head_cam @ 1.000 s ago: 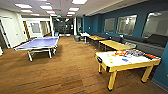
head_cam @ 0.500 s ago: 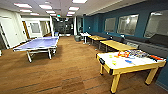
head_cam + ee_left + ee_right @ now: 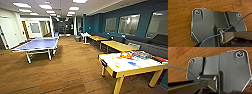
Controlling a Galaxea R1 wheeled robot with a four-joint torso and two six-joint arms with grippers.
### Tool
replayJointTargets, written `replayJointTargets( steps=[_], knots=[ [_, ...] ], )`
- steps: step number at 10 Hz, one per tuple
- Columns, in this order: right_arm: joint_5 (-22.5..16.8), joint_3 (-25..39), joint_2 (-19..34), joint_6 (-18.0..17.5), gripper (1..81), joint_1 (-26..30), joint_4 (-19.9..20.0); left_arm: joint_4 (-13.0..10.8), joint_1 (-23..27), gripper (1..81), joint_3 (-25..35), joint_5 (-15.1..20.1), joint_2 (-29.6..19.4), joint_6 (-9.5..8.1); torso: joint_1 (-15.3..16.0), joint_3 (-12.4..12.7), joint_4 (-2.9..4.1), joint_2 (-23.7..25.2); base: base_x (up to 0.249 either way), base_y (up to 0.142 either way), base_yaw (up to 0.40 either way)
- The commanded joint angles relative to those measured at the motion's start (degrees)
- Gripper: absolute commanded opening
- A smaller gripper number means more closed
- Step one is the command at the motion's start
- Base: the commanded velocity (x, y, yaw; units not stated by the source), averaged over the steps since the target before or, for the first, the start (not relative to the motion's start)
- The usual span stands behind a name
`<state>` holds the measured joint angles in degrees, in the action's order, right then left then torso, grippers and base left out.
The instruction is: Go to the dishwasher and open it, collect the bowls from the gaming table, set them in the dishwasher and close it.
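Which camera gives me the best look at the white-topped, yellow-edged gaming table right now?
The head view: the white-topped, yellow-edged gaming table stands at the right with small colourful items on top. Both wrist views look down at wooden floor instead.

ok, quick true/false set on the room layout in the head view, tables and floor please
1. The white-topped table with yellow edge and legs stands at the right. True.
2. Bright orange items lie on it. True.
3. The blue table-tennis table is folded upright. False: it stands open and flat, at the left.
4. The floor is grey carpet. False: brown wood planks.
5. The right-hand wall is teal. True.
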<state>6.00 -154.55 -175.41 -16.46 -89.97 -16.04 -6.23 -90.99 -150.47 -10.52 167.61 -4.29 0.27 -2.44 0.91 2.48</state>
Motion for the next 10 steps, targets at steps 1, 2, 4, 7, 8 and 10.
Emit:
replayJointTargets(
  steps=[1,2,4,7,8,10],
  knots=[
    [-2.75,0.32,-0.23,0.02,81.1,2.99,0.4,-0.27,2.52,81.1,0.09,2.52,-0.25,0.42,0.0,0.0,0.0,0.0,0.166,0.0,0.0],
    [-2.75,0.32,-0.23,0.02,81.1,3.07,0.4,-0.19,2.61,81.1,0.09,2.52,-0.08,0.42,0.0,0.0,0.0,0.0,0.163,0.0,0.0],
    [-2.75,0.32,-0.32,0.02,81.1,3.17,0.4,-0.27,2.61,81.1,0.09,2.52,0.19,0.42,-0.02,0.0,0.0,0.0,0.143,0.0,0.0],
    [-2.83,0.23,-0.23,-0.42,81.1,3.52,0.4,-0.19,2.62,81.1,0.09,2.43,0.36,0.34,0.07,0.0,0.0,-0.04,0.032,0.0,0.0],
    [-2.92,-0.04,-0.05,-0.42,81.1,3.69,0.4,-0.19,2.7,81.1,0.09,2.52,0.36,0.16,0.05,0.0,0.0,-0.02,0.0,0.0,0.0],
    [-2.92,-0.12,-0.32,-0.42,81.1,3.43,0.4,-0.19,2.79,81.1,0.09,2.52,0.45,0.07,0.0,0.0,0.0,-0.02,0.0,0.0,0.0]
  ],
)
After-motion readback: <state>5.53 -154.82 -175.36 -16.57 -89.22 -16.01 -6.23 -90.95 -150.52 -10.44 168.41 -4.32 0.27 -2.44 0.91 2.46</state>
